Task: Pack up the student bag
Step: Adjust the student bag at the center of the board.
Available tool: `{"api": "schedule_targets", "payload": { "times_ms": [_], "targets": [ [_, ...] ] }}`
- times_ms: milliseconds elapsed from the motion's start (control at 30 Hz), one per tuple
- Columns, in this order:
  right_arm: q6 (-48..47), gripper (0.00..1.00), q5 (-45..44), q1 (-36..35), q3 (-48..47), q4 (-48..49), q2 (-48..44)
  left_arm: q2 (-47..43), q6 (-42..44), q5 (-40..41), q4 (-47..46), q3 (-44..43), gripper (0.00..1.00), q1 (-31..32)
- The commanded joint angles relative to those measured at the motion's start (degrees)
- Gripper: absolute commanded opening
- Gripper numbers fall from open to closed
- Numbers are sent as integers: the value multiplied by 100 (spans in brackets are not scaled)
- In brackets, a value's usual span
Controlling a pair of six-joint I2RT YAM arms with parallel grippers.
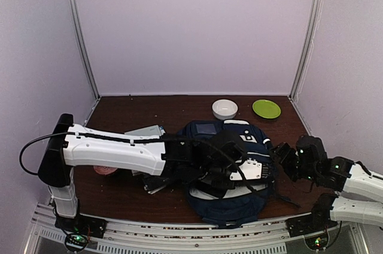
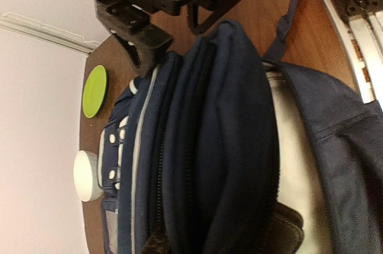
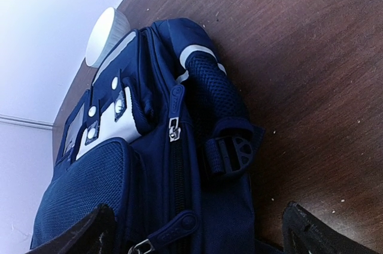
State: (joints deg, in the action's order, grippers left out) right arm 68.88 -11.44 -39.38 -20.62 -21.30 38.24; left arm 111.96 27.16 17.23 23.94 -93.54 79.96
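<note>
The navy-blue student bag (image 1: 230, 197) lies flat at the table's centre front, its white buckle patch facing up. My left gripper (image 1: 238, 170) reaches over it and is closing on a thick fold of its front wall (image 2: 218, 239). One finger (image 2: 290, 230) sits inside against the pale lining (image 2: 299, 164), the other finger (image 2: 149, 243) is outside. The main compartment gapes open. My right gripper (image 1: 280, 157) hangs open at the bag's right side. In the right wrist view (image 3: 200, 236) its fingers straddle the side zipper (image 3: 173, 129) and strap buckle (image 3: 230, 153) without touching them.
A white bowl (image 1: 224, 109) and a green plate (image 1: 266, 108) stand at the back behind the bag. A grey flat item (image 1: 146, 131) and a pink object (image 1: 105, 171) lie left of the bag, partly under my left arm. The right gripper (image 2: 167, 2) shows in the left wrist view.
</note>
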Motion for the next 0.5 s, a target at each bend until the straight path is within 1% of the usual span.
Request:
{"api": "schedule_targets", "payload": {
  "times_ms": [0,33,67,167,267,400,467],
  "targets": [
    [292,96,60,149,327,349,348,-33,-299,603,-211,-181,18,-520],
    [310,96,142,189,368,504,443,-215,-510,636,-370,-31,4,-578],
    [295,95,184,221,374,619,545,-522,-702,636,-528,149,0,-627],
    [101,94,146,237,155,672,695,-1152,-1122,624,-996,616,0,-658],
    [-230,91,36,229,99,735,374,-1382,-1552,640,-1062,658,0,-662],
    [-862,88,130,91,363,1079,-832,-1404,-2396,437,-1249,546,0,-804],
    [-1070,87,235,-62,453,999,-1556,-1304,-2812,262,-1293,371,0,-943]
  ]
}}
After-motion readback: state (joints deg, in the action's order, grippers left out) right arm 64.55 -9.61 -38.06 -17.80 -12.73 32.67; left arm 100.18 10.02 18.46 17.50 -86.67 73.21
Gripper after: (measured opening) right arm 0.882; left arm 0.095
